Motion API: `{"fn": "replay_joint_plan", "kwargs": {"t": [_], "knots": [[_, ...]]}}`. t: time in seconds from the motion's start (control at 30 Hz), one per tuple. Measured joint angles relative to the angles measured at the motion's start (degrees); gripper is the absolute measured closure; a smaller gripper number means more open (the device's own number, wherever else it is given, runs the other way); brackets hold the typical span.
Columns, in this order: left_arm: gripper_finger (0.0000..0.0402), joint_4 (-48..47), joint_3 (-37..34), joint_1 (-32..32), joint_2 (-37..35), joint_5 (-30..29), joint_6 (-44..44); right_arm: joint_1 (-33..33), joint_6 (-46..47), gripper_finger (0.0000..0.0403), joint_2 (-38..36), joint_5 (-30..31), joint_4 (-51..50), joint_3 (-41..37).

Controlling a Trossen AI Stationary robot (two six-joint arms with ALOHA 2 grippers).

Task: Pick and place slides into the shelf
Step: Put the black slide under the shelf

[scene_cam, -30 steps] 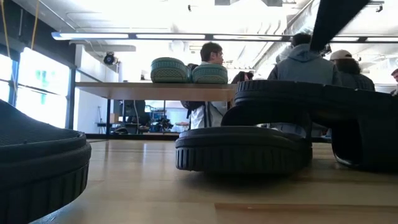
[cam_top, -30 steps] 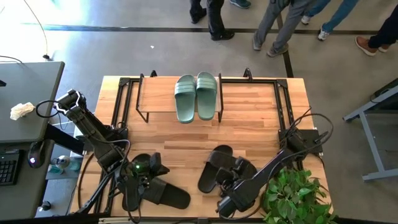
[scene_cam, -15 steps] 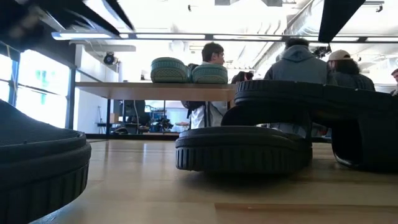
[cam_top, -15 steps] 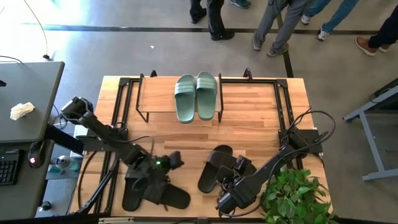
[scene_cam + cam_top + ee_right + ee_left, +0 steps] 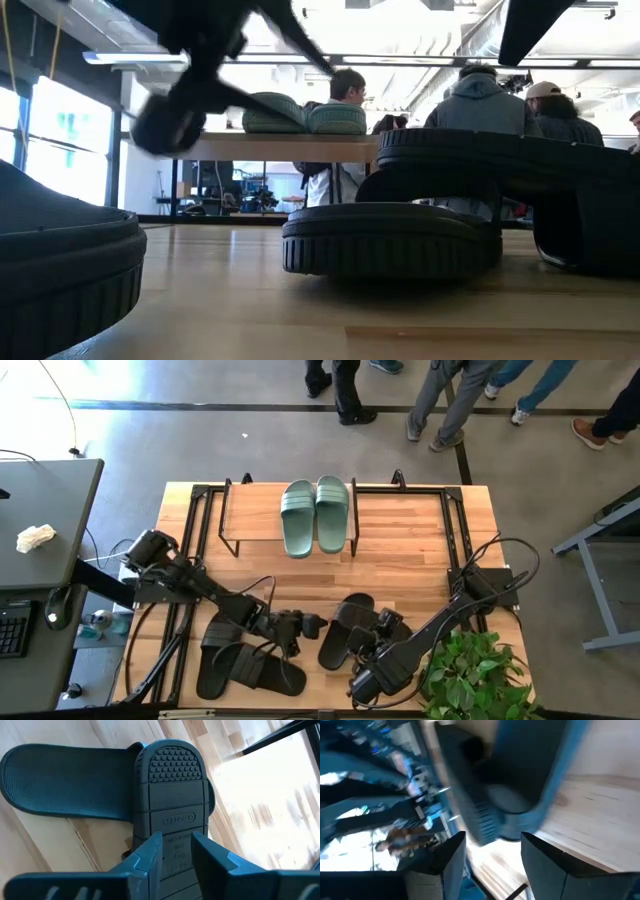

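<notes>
Nearest, at about six o'clock on the tabletop (image 5: 400,565), the right gripper (image 5: 176,851) hangs over an overturned black slide (image 5: 172,815), its jaws a narrow way apart against the ribbed sole; whether they pinch it I cannot tell. That slide lies partly across its mate (image 5: 65,782). At about seven o'clock the left gripper (image 5: 298,628) sits between the two black pairs with its jaws parted and nothing in them; the other black pair (image 5: 245,660) lies just beside it. Judging by their look, these slides are light, springy rubber, grippy not slick; the wide strap or the sole's edge looks the surest hold. Farthest, at twelve o'clock, the sage-green pair (image 5: 315,515) rests on the shelf (image 5: 250,512).
</notes>
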Motion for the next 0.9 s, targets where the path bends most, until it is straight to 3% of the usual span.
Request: {"fn": "replay_joint_plan", "kwargs": {"t": [0.23,0.57,0.7,0.9], "knots": [[0.0220,8.4,1.1,3.4,4.5,3.4,4.7,0.2,0.2,0.0299,0.0,0.6,0.0,0.0],[0.0220,8.5,3.0,7.6,6.1,12.6,6.0,0.7,0.4,0.0299,0.0,1.7,0.0,0.0],[0.0220,6.7,2.8,7.9,6.9,12.2,7.0,0.8,0.9,0.0299,0.0,1.8,0.0,0.0],[0.0220,11.8,3.1,8.5,8.9,12.0,7.6,0.8,0.9,0.0299,0.0,2.9,0.0,0.0]]}}
